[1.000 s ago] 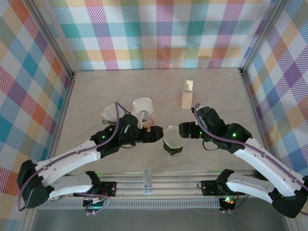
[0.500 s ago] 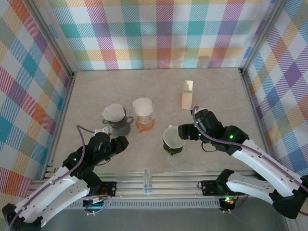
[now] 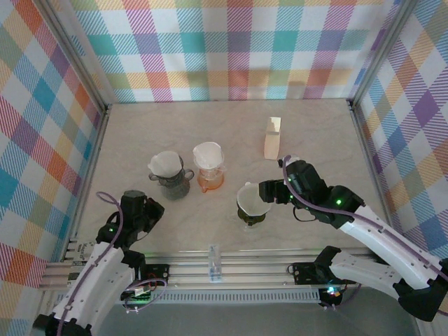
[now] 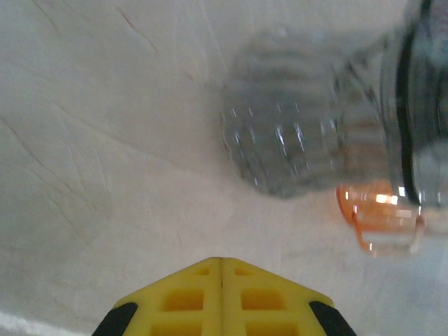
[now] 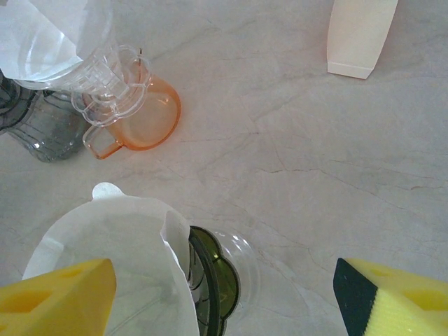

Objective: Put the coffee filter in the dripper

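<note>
The left gripper (image 3: 150,212) has drawn back from the middle of the table (image 3: 315,140), where it reached in beside the orange dripper (image 3: 210,178), to the left side. Its jaws, open a second ago, have closed, the yellow pads (image 4: 182,297) now meeting.

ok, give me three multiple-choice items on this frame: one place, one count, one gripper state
1. Where is the cream carton?
A) toward the back right
B) at the near edge
C) far left corner

2. How many drippers hold a white filter?
A) one
B) two
C) three

3. What is the left gripper doing?
A) wide open
B) shut, empty
C) shut on a filter

Answers:
1. A: it stands beyond everything else, right of centre.
2. C: the grey dripper, orange dripper and green dripper each hold one.
3. B: the yellow fingers meet with nothing between them.
</note>
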Robot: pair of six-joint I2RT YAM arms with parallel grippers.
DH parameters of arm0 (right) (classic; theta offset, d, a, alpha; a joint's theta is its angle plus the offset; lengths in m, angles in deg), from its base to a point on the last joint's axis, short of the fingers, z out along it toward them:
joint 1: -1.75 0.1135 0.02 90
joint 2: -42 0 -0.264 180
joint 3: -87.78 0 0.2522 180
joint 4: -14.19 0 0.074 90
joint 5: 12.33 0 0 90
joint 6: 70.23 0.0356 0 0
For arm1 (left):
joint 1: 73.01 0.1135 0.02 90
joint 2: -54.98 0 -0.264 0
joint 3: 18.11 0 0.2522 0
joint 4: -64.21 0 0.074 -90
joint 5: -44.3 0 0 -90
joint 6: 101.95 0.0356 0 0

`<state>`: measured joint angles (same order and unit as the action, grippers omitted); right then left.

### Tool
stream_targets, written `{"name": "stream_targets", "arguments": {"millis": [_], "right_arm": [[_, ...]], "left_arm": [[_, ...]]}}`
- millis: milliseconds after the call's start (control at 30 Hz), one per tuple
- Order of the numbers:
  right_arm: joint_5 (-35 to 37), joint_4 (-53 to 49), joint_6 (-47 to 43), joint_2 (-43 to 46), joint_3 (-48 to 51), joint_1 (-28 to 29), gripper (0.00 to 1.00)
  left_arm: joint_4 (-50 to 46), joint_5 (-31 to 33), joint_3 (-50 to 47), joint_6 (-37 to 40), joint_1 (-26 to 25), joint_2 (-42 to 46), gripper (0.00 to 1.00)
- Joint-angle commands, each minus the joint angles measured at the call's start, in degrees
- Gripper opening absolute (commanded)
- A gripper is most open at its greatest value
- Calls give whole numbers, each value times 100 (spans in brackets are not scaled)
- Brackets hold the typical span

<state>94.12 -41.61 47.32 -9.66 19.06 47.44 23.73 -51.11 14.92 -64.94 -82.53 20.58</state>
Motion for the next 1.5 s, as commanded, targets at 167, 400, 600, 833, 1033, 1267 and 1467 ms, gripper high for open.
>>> {"name": "stream_targets", "arguments": {"millis": [167, 400, 600, 833, 1033, 1267, 1467], "right_arm": [[-46, 221, -136, 126, 47, -26, 83], [-3, 184, -164, 123, 64, -37, 83], [43, 170, -195, 133, 72, -61, 83], [17, 204, -176, 85, 112, -94, 83], [-19, 227, -127, 63, 187, -104, 83], [-39, 264, -71, 27, 238, -107, 83], [11, 272, 13, 54, 266, -113, 83]], "left_arm": [[1908, -702, -215, -3, 977, -1142, 0], [3218, -740, -181, -141, 1069, -2359, 0], [3786, -797, -134, -45, 1086, -2993, 0], [4383, -1055, -86, 48, 1092, -3682, 0], [4698, -1199, -11, 149, 1080, -4080, 0], [5038, -1290, 51, 151, 907, -4471, 0], [5157, -1178, 232, 135, 616, -4764, 0]]}}
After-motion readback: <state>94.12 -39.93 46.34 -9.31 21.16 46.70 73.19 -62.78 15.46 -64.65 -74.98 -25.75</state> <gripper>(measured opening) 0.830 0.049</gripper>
